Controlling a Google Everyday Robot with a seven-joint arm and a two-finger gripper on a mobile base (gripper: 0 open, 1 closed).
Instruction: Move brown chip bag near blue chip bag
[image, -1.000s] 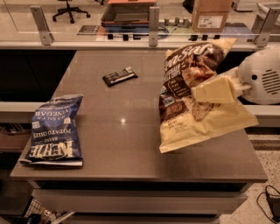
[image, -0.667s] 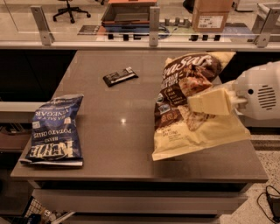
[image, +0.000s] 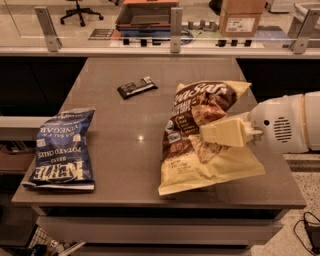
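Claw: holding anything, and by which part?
Yes. The claw, over the right side of the grey table, holds the crinkly tan-and-brown chip bag by its middle, reaching in from the right.

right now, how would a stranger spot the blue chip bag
On the grey table, look to its near left corner, far from the gripper holding the brown chip bag on the right. The blue chip bag lies flat, dark blue with white block lettering, unlike the small dark candy bar.
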